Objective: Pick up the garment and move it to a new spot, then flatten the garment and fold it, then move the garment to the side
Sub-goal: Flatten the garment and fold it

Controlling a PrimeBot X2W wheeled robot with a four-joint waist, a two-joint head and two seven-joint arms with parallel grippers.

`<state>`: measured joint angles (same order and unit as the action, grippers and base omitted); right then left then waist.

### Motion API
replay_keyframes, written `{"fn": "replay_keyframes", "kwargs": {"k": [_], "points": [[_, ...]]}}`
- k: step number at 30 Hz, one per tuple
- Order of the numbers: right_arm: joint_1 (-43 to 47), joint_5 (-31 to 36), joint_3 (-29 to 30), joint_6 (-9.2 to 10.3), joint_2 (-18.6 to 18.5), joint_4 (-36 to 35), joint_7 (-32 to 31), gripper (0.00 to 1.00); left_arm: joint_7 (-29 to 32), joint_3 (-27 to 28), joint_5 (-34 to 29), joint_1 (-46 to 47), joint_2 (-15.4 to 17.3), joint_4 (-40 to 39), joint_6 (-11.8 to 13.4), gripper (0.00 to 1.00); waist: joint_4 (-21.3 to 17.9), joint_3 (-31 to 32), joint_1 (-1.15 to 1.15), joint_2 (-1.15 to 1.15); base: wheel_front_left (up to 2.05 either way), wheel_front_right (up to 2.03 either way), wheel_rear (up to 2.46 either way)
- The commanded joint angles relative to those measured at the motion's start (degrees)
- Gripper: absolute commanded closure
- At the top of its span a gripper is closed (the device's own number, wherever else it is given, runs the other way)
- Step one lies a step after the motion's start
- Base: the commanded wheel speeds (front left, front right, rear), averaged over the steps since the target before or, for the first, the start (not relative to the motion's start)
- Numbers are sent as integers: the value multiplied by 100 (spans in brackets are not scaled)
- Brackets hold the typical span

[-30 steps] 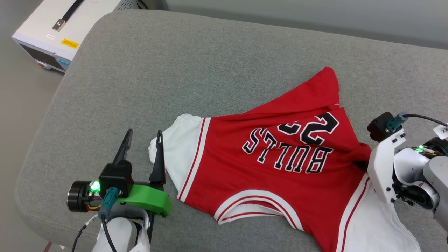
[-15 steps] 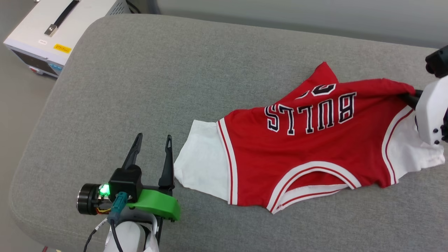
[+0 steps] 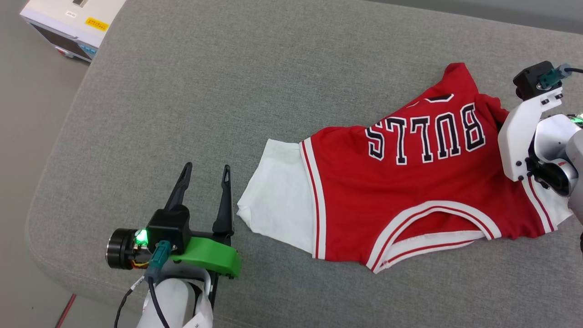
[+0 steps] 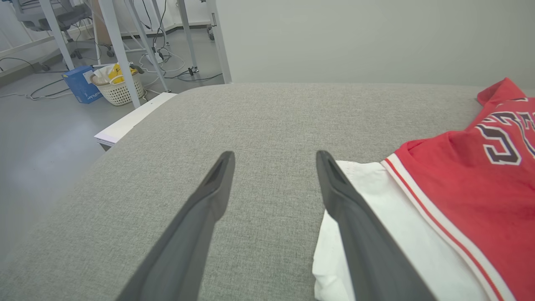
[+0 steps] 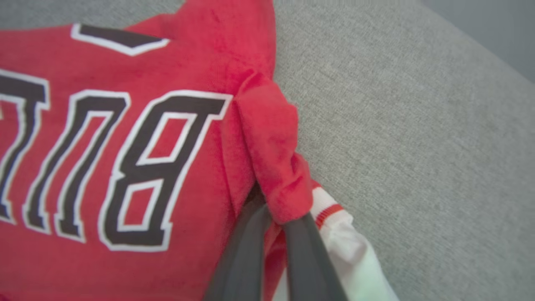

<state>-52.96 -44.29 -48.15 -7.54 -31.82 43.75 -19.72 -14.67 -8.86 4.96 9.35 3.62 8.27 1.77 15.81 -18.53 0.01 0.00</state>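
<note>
Right gripper (image 5: 277,217) tight on the garment (image 3: 364,205) — left gripper (image 3: 206,167) wide apart, empty

The garment (image 3: 410,196) is a red jersey shirt with white short sleeves, striped trim and black, white-edged "BULLS" lettering, upside down in the head view. It lies rumpled, lettering up, on the grey cushion (image 3: 227,91), one white sleeve spread flat. The right gripper (image 5: 273,217) pinches a bunched red fold at its other end.

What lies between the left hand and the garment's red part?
The garment's white sleeve, flat on the grey cushion; the head view shows it.
</note>
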Motion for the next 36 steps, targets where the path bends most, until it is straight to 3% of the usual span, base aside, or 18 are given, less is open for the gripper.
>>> {"fn": "replay_keyframes", "kwargs": {"k": [1, 2, 5, 11, 14, 19, 23, 29, 36], "points": [[-46, 23, -94, 5, -31, 53, 257, 0, -33, 35, -65, 75, -36, -16, 0, 0, -51, 58, -1, 0, 0, 0, 0], [-116, 45, -129, 5, -192, 7, 889, 0, -33, 94, -107, 31, -40, -32, 3, 0, -124, 158, -1, 0, 0, 0, 0], [-137, 56, -129, 5, -449, -150, 1489, 0, -33, 138, -146, -33, -44, -68, 5, 0, -208, 291, -1, 0, 0, 0, 0], [-29, -156, -7, 5, -1141, -798, 1901, 0, -33, 183, -233, -176, -48, -192, 14, 0, -347, 475, -1, 0, 0, 0, 0], [110, -438, 22, 5, -1560, -1247, 1475, 0, -33, 214, -264, -232, -48, -268, 22, 0, -399, 520, -1, 0, 0, 0, 0], [348, -1224, 6, 5, -2444, -1967, 3, 0, -33, 237, -302, -279, -50, -385, 18, 0, -423, 481, -1, 0, 0, 0, 0], [473, -1440, 65, 5, -2828, -2301, -950, 0, -33, 215, -311, -257, -53, -460, 15, 0, -386, 374, -1, 0, 0, 0, 0], [664, -1405, 161, 5, -2822, -2204, -1859, 0, -33, 123, -282, -141, -62, -523, 24, 0, -231, 135, -1, 0, 0, 0, 0], [1184, -1313, 343, 5, -2163, -1581, -2081, 0, -33, 42, -235, -12, -69, -527, 74, 0, -6, -150, -1, 0, 0, 0, 0]]}}
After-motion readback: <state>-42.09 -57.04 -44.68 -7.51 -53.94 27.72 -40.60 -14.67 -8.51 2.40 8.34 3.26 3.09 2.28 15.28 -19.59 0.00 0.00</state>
